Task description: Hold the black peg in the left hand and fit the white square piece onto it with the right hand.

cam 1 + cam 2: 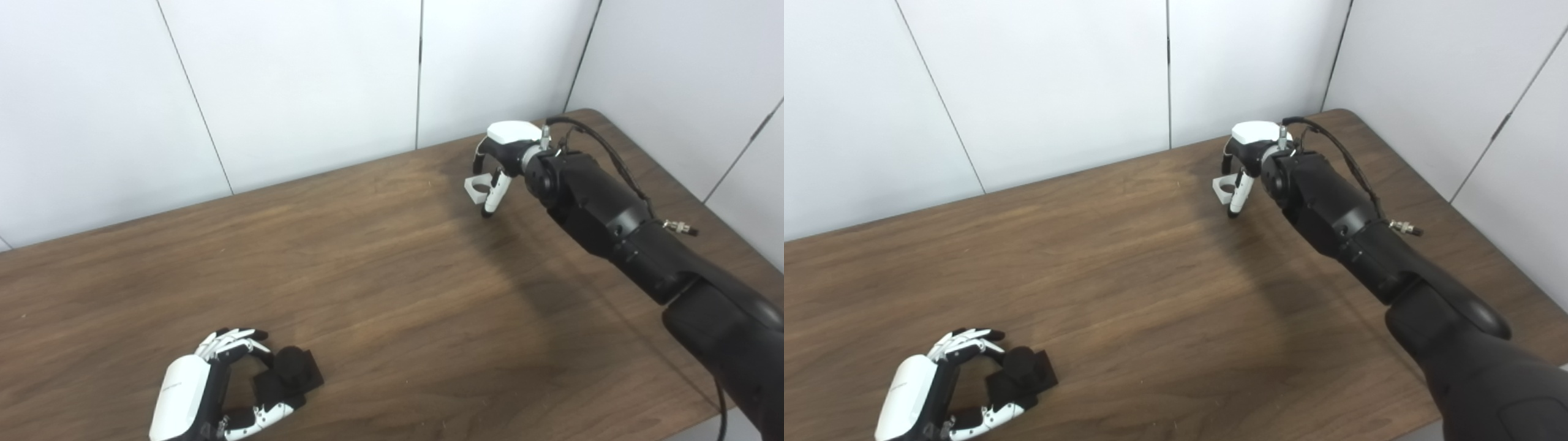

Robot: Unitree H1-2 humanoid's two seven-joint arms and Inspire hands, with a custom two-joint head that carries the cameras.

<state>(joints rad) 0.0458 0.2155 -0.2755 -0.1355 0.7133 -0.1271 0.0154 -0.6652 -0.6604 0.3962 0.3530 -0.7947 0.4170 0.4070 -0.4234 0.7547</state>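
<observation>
The black peg [290, 370], a round stub on a square black base, rests on the wooden table [367, 275] at the near left. My left hand [208, 386] curls around it, fingers above and thumb below, touching the base. At the far right, my right hand [499, 162] is shut on the white square piece [479, 187], a small block with a round hole, held between fingers and thumb just above the tabletop. The two hands are far apart.
White wall panels [294, 79] stand close behind the table's far edge. The right arm [612, 214] stretches across the table's right side, with a cable along it. The table's right edge and rounded far corner lie near the right hand.
</observation>
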